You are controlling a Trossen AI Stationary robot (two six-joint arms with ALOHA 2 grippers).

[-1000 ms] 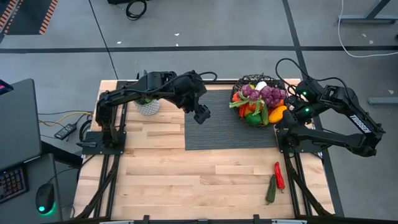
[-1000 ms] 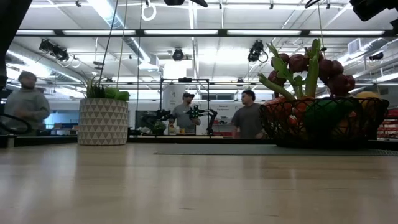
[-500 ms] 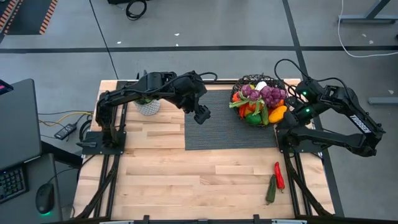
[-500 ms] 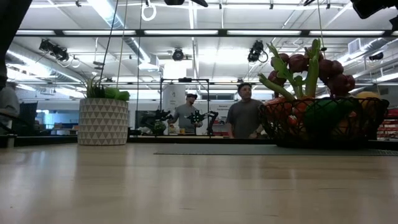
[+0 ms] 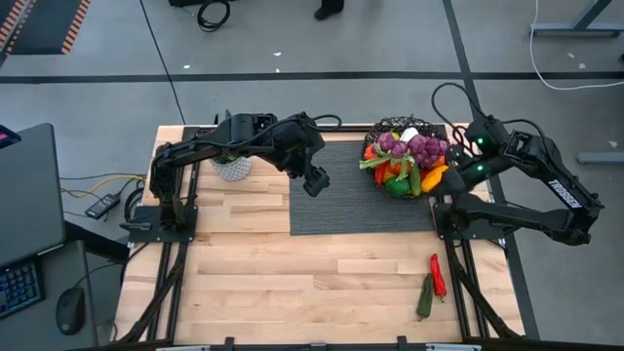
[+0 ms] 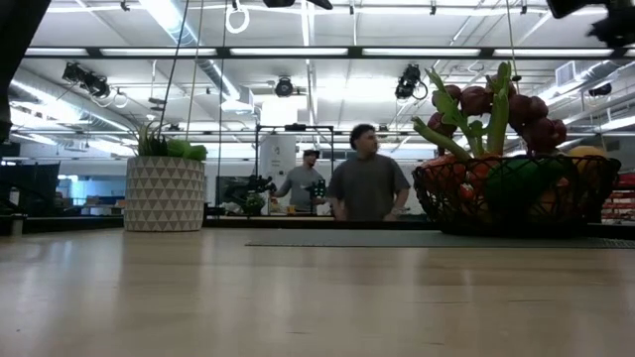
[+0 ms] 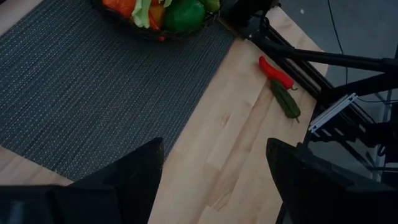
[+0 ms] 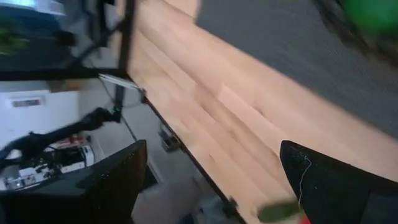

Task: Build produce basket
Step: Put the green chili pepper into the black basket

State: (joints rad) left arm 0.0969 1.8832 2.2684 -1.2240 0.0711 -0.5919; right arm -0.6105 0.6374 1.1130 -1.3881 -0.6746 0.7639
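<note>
Left gripper [image 5: 317, 182] hovering over the near-left part of the grey mat [image 5: 331, 205], jaws spread, gripping nothing. Right gripper [image 5: 454, 174] hanging just beside the basket [image 5: 375, 132], jaws also standing wide and empty. Basket sitting at the far right corner of the mat, already heaped with produce: purple grapes [image 5: 419, 148] on top, leek stalks [image 6: 496, 94] sticking up, orange and green pieces beneath. Two pieces remaining out on the bare wood near the right arm's base, well apart from the basket: a red chilli [image 5: 438, 274] and a dark green one [image 5: 426, 295], lying side by side and touching or nearly so. Judging both as light, stiff plastic toys, smooth and likely slippery, thin and tapered, prone to rolling or pivoting under a poor pinch. Suggesting a grip across the thicker middle of each, jaws crosswise to its length, taking one at a time. Potted plant [image 5: 232, 166] standing at the far left, not part of the job. Person [image 6: 368, 186] passing in the room behind.
</note>
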